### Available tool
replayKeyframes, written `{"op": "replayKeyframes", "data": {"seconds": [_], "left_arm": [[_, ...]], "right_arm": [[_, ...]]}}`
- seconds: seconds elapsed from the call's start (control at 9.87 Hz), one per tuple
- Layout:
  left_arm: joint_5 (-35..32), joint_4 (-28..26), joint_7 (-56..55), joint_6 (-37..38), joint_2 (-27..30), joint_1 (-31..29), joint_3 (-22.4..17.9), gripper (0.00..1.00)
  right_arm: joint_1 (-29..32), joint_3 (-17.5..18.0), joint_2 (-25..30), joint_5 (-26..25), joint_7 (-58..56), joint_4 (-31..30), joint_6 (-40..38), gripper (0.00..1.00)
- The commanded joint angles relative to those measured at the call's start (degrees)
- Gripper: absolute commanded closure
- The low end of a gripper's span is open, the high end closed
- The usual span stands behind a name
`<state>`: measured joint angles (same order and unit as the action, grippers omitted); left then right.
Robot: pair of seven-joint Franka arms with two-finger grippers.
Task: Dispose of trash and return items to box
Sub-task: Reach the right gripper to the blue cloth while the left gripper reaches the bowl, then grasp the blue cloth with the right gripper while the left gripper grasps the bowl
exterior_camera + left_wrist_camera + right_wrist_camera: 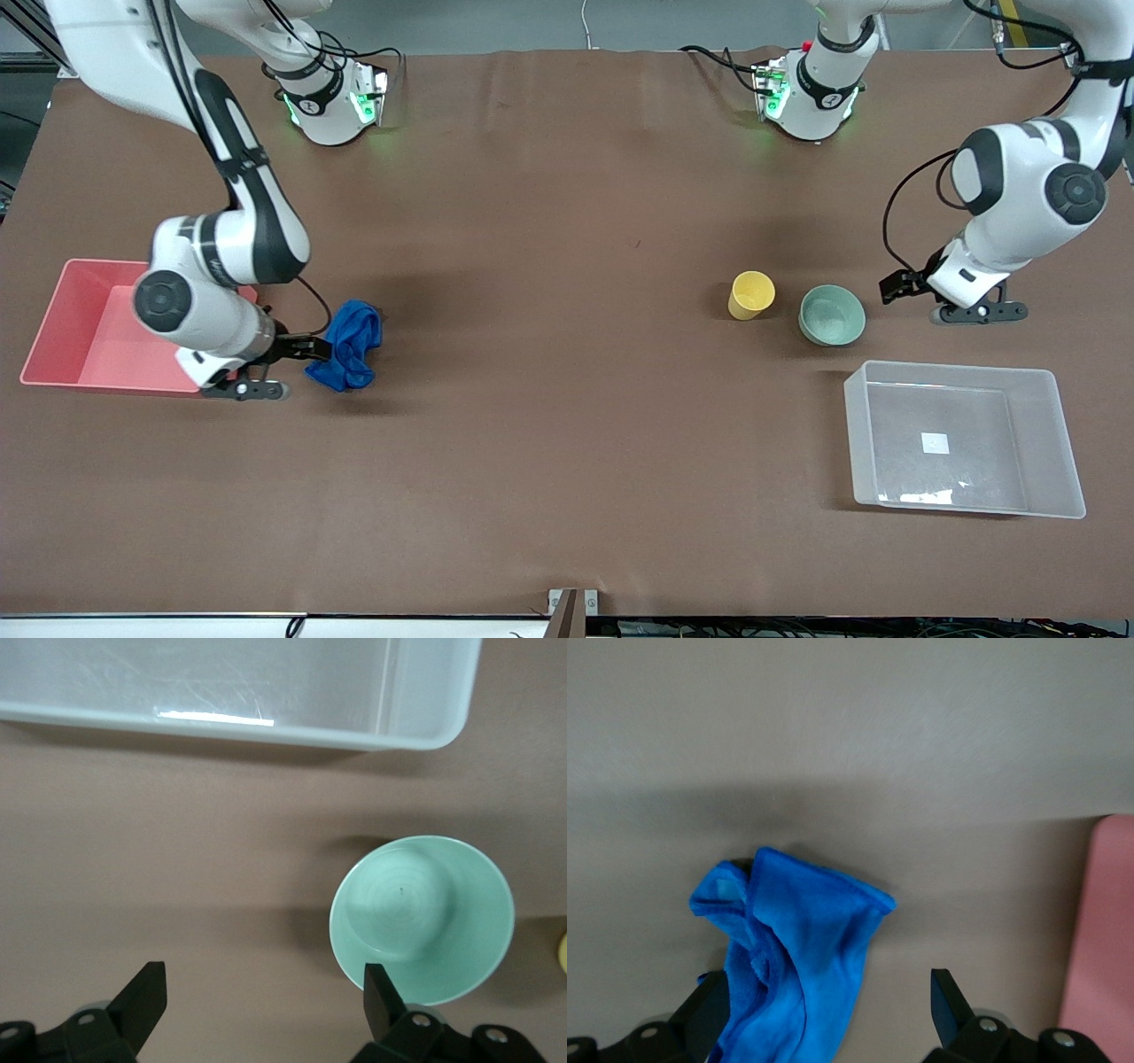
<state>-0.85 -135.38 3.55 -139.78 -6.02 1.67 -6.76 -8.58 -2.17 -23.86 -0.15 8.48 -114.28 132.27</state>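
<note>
The right gripper (297,363), jaws apart, sits beside the pink bin (62,310), hovering short of the blue rag (347,344). It should come down around a thick fold before pinching. The left gripper (921,297), jaws apart, waits well away from that bin.

White arms with black joints, black cables, green-lit bases.

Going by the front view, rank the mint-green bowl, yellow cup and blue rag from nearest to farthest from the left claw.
From the left claw:
1. Mint-green bowl, right beside the claw.
2. Yellow cup, beside the bowl, toward the right arm's end.
3. Blue rag, at the right arm's end of the table, by the right claw.
</note>
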Motion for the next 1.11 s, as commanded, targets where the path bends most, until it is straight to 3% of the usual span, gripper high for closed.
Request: {"op": "replayKeyframes", "data": {"seconds": [0.0,0.2,0.41,0.61,0.71,0.91,1.01], "left_arm": [[-0.47,-0.76,0.76,-5.22,-5.91,-0.35,0.17,0.02],[-0.38,-0.85,0.85,-11.11,-10.93,0.35,0.52,0.06],[-0.38,-0.76,1.29,-11.21,-11.47,0.26,0.7,0.12],[2.32,-0.76,1.29,-11.56,-12.26,0.35,1.4,0.27],[5.65,-0.67,1.2,-11.74,-12.88,0.35,3.23,0.44],[9.63,-0.67,1.2,-13.06,-13.14,0.26,4.74,0.71],[9.73,-0.93,1.29,-13.06,-13.32,0.35,4.74,0.83]], "right_arm": [[-1.17,2.15,-1.7,-0.38,5.82,-1.9,3.07,0.0],[-1.0,2.35,-1.71,-0.38,6.2,-4.19,4.65,0.0],[-1.0,2.35,-1.8,-0.47,5.94,-9.1,12.27,0.0],[-0.73,2.35,-1.8,-0.47,5.85,-9.38,12.83,0.05],[-0.73,2.35,-1.8,-0.47,5.93,-9.56,12.83,0.19],[-0.56,2.43,-1.71,-0.47,6.2,-9.04,12.57,0.83],[-0.47,2.35,-1.8,-0.47,6.2,-8.68,12.4,0.97]]}}
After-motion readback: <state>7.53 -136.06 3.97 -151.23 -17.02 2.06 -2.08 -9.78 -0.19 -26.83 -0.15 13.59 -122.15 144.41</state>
